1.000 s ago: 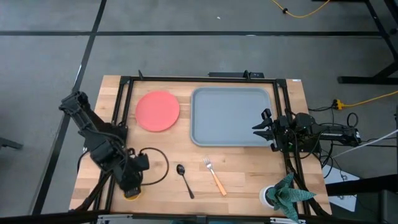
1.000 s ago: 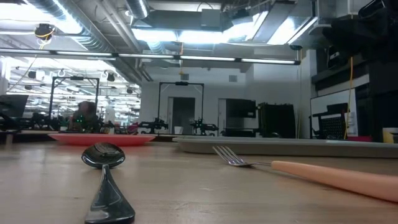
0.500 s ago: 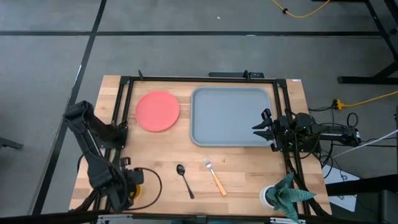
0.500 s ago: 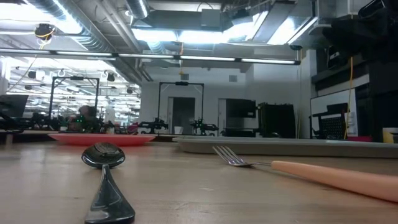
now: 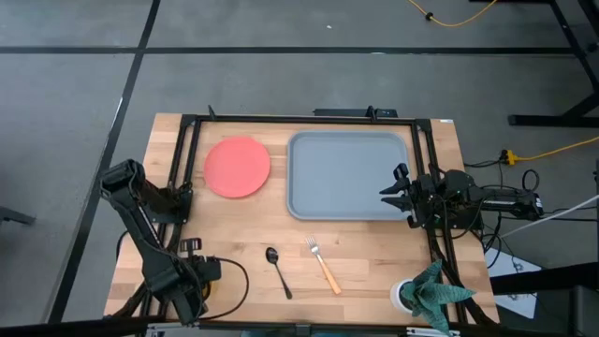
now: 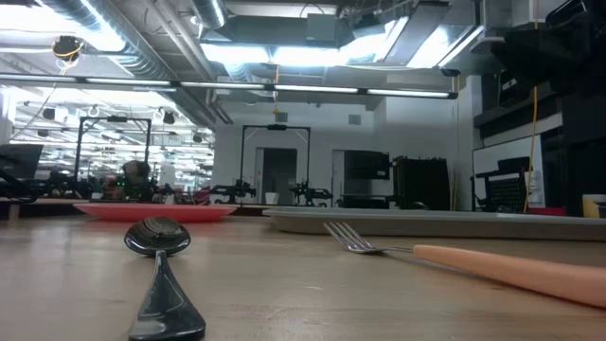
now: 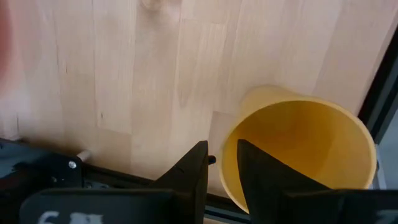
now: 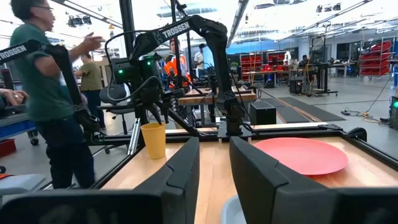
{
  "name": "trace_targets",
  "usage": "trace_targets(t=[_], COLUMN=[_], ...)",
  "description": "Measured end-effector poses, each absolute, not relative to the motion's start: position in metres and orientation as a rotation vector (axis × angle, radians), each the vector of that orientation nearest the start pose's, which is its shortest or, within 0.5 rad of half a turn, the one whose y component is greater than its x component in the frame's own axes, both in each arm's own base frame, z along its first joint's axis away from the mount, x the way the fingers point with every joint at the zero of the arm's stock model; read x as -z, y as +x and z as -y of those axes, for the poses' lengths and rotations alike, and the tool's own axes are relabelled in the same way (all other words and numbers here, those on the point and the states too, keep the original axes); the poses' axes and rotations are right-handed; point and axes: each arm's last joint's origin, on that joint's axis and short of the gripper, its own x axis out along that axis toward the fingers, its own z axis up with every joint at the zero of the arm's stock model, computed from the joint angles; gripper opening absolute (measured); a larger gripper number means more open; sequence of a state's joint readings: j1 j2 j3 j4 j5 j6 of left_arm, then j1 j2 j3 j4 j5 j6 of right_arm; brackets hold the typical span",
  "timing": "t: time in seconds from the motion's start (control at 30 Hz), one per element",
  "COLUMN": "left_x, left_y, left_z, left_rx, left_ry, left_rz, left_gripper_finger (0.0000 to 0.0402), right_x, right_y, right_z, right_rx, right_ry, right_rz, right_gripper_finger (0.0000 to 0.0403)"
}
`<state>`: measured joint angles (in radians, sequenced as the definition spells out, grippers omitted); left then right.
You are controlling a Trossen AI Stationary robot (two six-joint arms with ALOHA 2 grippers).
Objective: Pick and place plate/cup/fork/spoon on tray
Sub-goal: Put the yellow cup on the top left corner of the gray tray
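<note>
The yellow cup (image 7: 298, 149) is at the table's near left corner, upright in the right wrist view (image 8: 153, 140). My left gripper (image 5: 192, 284) is above it, part open astride its rim (image 7: 221, 152). The coral-red plate (image 5: 238, 167) lies flat at the far left. The grey-blue tray (image 5: 346, 175) lies to its right. The dark spoon (image 5: 278, 270) and the orange-handled fork (image 5: 321, 264) lie near the front edge. My right gripper (image 5: 386, 192) is open and empty at the tray's right edge. My left gripper has one finger inside the cup and one outside, with the cup's wall at the rim (image 7: 229, 158) between them. The fingers come from above, pointing down. The cup stands upright; I cannot tell whether its base is on the table.
A black frame (image 5: 187, 168) runs around the work area. A small green plant (image 5: 426, 292) stands at the near right corner. A person (image 8: 46, 93) stands beyond the table's left side. Bare wood lies between the cutlery and the tray.
My left arm has drawn toward the table's near edge and turned over the cup at the near left corner. The plate, tray, fork and spoon have not moved.
</note>
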<state>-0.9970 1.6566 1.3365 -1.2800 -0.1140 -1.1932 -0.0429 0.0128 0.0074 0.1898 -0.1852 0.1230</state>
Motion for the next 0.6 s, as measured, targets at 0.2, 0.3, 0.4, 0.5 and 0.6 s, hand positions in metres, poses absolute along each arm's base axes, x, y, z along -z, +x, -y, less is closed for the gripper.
trace_targets(t=[0.2, 0.3, 0.4, 0.5, 0.6], left_x=[-0.2499, -0.2499, -0.2499, -0.2500, -0.2501], left_y=[0.1609, 0.1615, 0.1622, 0.1633, 0.1638], left_z=[0.2429, 0.2438, 0.2445, 0.2446, 0.2451], left_rx=[-0.191, -0.149, -0.129, -0.113, -0.090], left_ry=[-0.070, -0.039, -0.027, 0.005, 0.027], left_rz=[-1.478, -1.477, -1.467, -1.440, -1.434], left_gripper_finger=[0.0078, 0.0078, 0.0078, 0.0078, 0.0078], right_x=[-0.1832, -0.1831, -0.1832, -0.1832, -0.1831], right_y=[0.0961, 0.0961, 0.0961, 0.0961, 0.0961], right_z=[-0.0012, -0.0012, -0.0012, -0.0012, -0.0012], right_rx=[-0.153, -0.153, -0.153, -0.153, -0.154], right_ry=[0.101, 0.102, 0.104, 0.104, 0.104], right_rz=[0.174, 0.174, 0.174, 0.174, 0.174], right_gripper_finger=[0.0094, 0.0094, 0.0094, 0.0094, 0.0094])
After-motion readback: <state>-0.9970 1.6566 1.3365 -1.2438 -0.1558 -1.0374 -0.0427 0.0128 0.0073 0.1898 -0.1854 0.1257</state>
